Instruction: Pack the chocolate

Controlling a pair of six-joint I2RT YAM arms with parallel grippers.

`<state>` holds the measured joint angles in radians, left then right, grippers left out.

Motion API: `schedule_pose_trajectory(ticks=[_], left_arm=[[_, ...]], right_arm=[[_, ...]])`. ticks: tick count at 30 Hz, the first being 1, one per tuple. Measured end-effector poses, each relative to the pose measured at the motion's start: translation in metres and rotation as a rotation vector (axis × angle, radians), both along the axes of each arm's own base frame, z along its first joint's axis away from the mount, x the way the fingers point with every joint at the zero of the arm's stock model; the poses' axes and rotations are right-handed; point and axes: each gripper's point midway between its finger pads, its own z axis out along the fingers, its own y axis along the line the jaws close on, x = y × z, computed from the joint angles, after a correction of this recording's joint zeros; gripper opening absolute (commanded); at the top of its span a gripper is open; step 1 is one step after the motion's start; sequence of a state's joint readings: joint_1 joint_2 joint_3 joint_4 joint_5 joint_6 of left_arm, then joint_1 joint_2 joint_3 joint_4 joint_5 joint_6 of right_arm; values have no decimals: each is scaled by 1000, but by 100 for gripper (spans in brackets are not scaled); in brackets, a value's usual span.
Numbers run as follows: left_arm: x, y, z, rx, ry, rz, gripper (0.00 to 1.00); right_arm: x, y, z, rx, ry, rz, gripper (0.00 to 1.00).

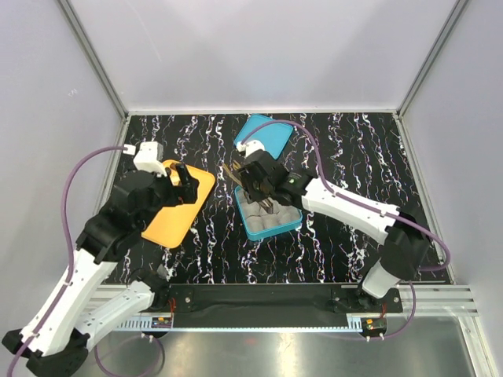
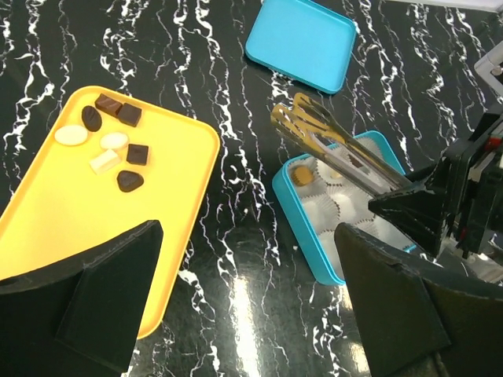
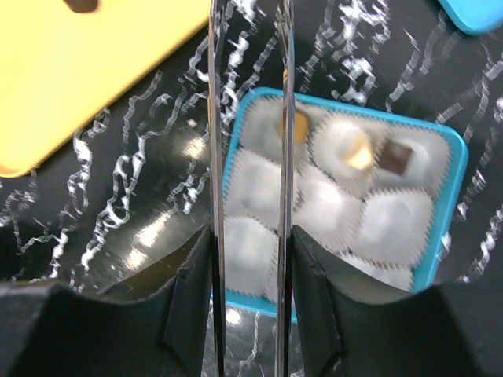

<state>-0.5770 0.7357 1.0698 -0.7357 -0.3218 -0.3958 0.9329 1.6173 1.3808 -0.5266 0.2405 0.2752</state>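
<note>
Left gripper (image 2: 247,236) hangs spread wide over the yellow tray (image 2: 181,181), the chocolate (image 2: 110,145) loose in its far corner, so I'd bring the tongs (image 2: 338,145) (pinched by the right gripper (image 3: 251,251), tips empty) across from the blue box (image 3: 452,196) and squeeze gently.

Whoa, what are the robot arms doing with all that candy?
The right gripper holds metal tongs over a blue box of paper cups. Three chocolates already sit in cups. More pieces wait on the yellow tray, where the left gripper hovers with open jaws, holding nothing. The box's lid lies off to the side.
</note>
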Motion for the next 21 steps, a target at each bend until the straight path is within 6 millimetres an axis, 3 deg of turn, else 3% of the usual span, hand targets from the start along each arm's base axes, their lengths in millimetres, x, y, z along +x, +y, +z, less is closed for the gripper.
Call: schedule_pose_trajectory(ticks=[7,10,16,21], left_arm=[[25,22,-4,-73,44,61,99],[29,17,-8,-94,73,30,99],[26,11,-5,-114,68,-5,99],[20,12,4,-125,34,-11,99]], right_arm=[[9,43,-13,29,12,102,49],[8,67,-25,29,12,161,49],[-1,116,-50,5,2,280,50],[3,136,-77,-37,-2,322,50]])
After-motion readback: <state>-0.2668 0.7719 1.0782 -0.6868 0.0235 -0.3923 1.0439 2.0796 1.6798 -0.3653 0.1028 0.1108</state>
